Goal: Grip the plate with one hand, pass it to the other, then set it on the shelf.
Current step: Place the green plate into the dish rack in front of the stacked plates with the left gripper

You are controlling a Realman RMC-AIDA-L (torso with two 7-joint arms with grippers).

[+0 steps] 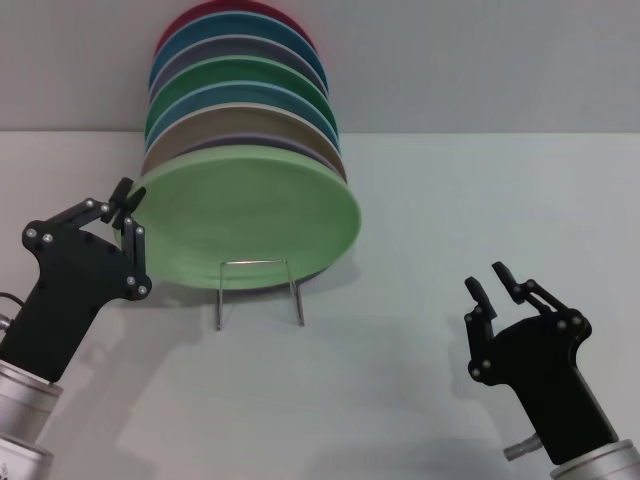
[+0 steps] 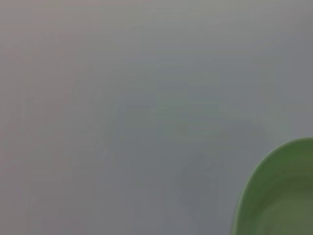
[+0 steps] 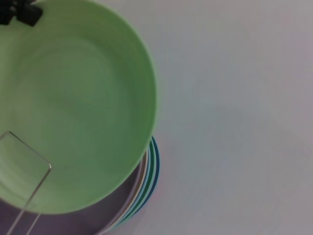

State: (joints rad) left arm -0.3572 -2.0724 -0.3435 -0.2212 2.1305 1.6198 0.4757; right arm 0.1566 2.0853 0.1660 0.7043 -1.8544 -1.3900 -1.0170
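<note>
The plate [image 1: 250, 222] is stood at the front of the shelf [image 1: 258, 290], against other plates [image 1: 240, 100]. Its rim is pinched by the left gripper [image 1: 128, 205]. The right gripper [image 1: 497, 285] is held spread, well apart above the counter [image 1: 400, 380].

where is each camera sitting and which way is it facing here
Head view: on the robot's head, looking forward and down at the plate in the shelf; shows left gripper at the plate's rim and right gripper, jaws apart.
Left wrist view: on the left wrist, facing bare wall; only the plate's edge, no own body.
Right wrist view: on the right wrist, facing the plate's face; the left gripper's tip shows.
All three share the plate.
</note>
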